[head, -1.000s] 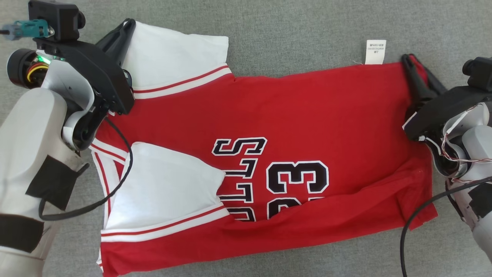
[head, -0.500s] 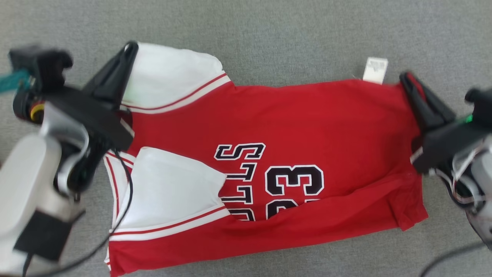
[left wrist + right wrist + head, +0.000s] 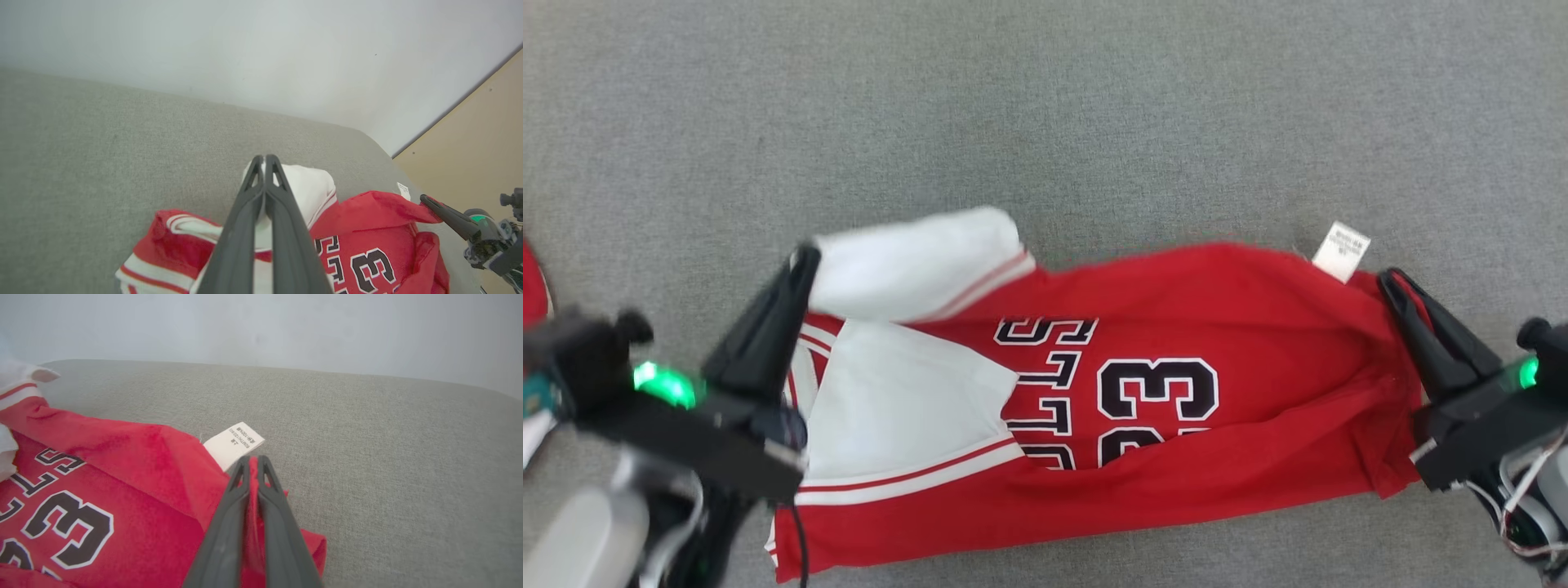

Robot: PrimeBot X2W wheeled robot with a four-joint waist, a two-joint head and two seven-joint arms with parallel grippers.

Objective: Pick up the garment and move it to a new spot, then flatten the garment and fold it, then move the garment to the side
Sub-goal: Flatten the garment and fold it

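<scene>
At the left, my left gripper (image 3: 805, 255) is clamped tight on the upper white sleeve (image 3: 915, 257) of the shirt (image 3: 1258, 327). In my left wrist view its two dark fingers (image 3: 286, 228) lie pressed together, with white cloth pinched at their tips. A green light (image 3: 662, 384) glows on that wrist.

The shirt lies stretched sideways across the grey surface (image 3: 1045, 122) between my two grippers. Its far edge is raised off the surface and curls over toward me, while its near edge rests flat. A second white sleeve (image 3: 890, 408) lies folded onto the red chest, just below the pinched one. To its right, in the middle of the shirt, are black letters and the number 23 (image 3: 1156, 388), turned sideways and partly hidden by a fold of red cloth.

Further right, a small white label (image 3: 1342, 251) sticks out of the far edge, just beside the tips of my right gripper (image 3: 1388, 279). That gripper is closed too, on the red corner of the shirt. My right wrist view shows red cloth caught between its fingers (image 3: 229, 531). A pale wall (image 3: 261, 326) rises behind the surface.
</scene>
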